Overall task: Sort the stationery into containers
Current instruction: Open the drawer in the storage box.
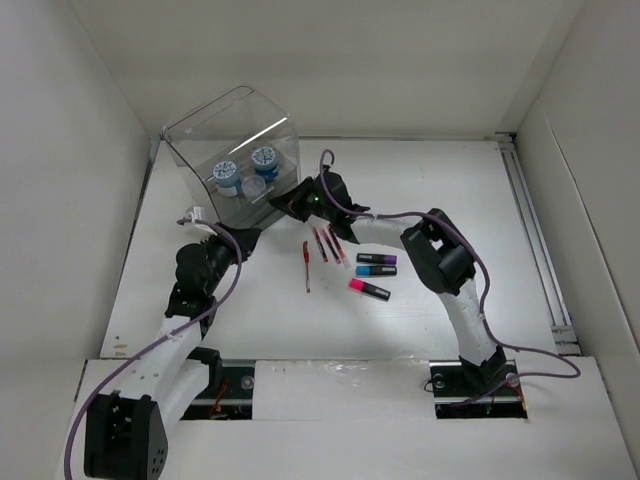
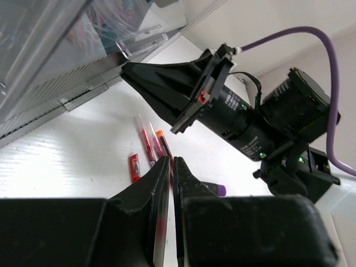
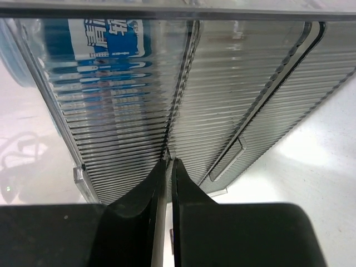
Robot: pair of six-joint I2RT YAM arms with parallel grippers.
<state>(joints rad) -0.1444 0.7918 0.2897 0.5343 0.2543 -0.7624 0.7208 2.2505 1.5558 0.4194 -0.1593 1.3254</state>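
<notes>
The clear container (image 1: 230, 130) stands at the back left with two blue-lidded tubs (image 1: 225, 172) and a smaller pale one inside. My right gripper (image 1: 285, 200) is at its front lower corner. In the right wrist view its jaws (image 3: 168, 161) are shut, tips against a seam in the ribbed front (image 3: 250, 83), and a tub (image 3: 105, 39) shows through the wall. My left gripper (image 1: 250, 237) sits shut and empty just left of the red pens (image 1: 320, 243); its wrist view (image 2: 171, 160) looks past them (image 2: 146, 139). Purple (image 1: 376, 259), blue (image 1: 376, 270) and pink (image 1: 369, 289) markers lie mid-table.
One red pen (image 1: 306, 266) lies apart from the others, nearer the left arm. The right arm's purple cable (image 1: 400, 215) loops over the table behind the markers. White walls enclose the table, with a rail (image 1: 535, 230) along the right edge.
</notes>
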